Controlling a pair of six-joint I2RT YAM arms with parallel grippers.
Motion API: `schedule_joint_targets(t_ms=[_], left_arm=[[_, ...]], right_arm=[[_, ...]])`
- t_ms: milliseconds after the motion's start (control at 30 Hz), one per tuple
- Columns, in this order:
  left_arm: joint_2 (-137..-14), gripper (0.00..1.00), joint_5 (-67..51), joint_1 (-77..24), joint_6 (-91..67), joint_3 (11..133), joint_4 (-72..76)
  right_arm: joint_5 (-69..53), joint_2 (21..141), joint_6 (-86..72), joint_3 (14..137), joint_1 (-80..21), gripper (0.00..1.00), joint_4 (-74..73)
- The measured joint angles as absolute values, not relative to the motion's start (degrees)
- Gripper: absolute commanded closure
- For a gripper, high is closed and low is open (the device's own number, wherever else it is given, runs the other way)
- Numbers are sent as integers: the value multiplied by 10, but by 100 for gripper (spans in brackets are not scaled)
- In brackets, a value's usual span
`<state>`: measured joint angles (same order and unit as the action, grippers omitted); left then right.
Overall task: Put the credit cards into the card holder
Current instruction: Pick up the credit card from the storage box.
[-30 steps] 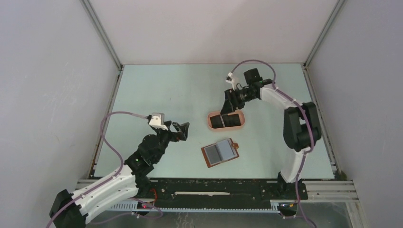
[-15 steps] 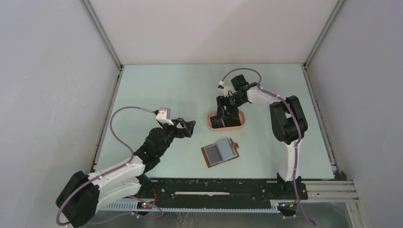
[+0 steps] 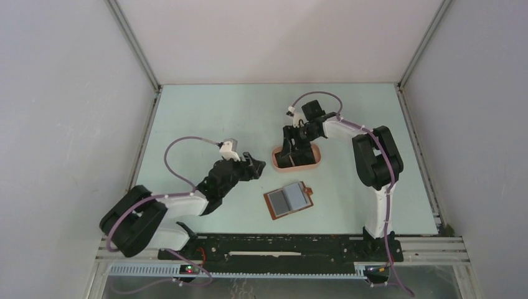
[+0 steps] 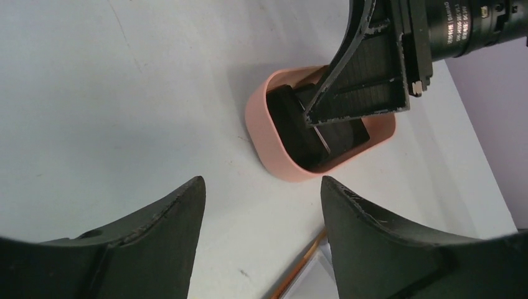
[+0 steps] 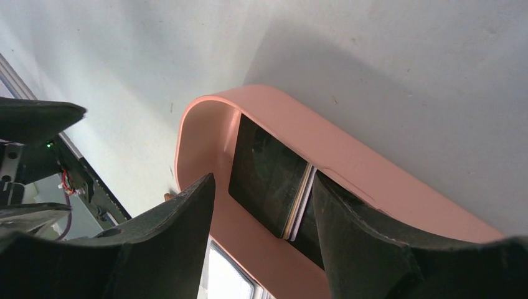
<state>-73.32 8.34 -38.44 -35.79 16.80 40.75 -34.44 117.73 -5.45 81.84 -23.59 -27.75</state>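
The credit cards (image 5: 268, 171) are a dark stack with pale edges, leaning inside the pink tray (image 3: 309, 166). My right gripper (image 3: 290, 151) reaches down into the tray's left end. It is open (image 5: 263, 180), one finger on each side of the stack; the right finger sits against the stack and the left stands off. The card holder (image 3: 288, 199) lies unfolded on the table in front of the tray, grey pockets up. My left gripper (image 3: 253, 166) hovers to the tray's left, open (image 4: 261, 184) over bare table. The left wrist view shows the cards (image 4: 292, 124) and the card holder's edge (image 4: 301, 270).
The pink oval tray (image 4: 274, 152) sits mid-table with the right arm's finger (image 4: 364, 68) inside it. White walls with metal corner posts close in the left, right and back. The arm bases and a black rail run along the near edge.
My left arm has stretched rightward toward the tray and its jaws have narrowed a little. My right gripper has dropped from above the tray down round the cards.
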Motion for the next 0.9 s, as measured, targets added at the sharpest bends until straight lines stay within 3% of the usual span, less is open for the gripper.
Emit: schedule_joint_targets(t_ms=[367,900], left_arm=[[-867,48,43,-384,-408,245,447],[-885,50,22,-378,-421,258,448]], right_arm=[[-407,1178,-88,795,-230,36,-237],[-528,1178,-145,780,-221,39,-204]])
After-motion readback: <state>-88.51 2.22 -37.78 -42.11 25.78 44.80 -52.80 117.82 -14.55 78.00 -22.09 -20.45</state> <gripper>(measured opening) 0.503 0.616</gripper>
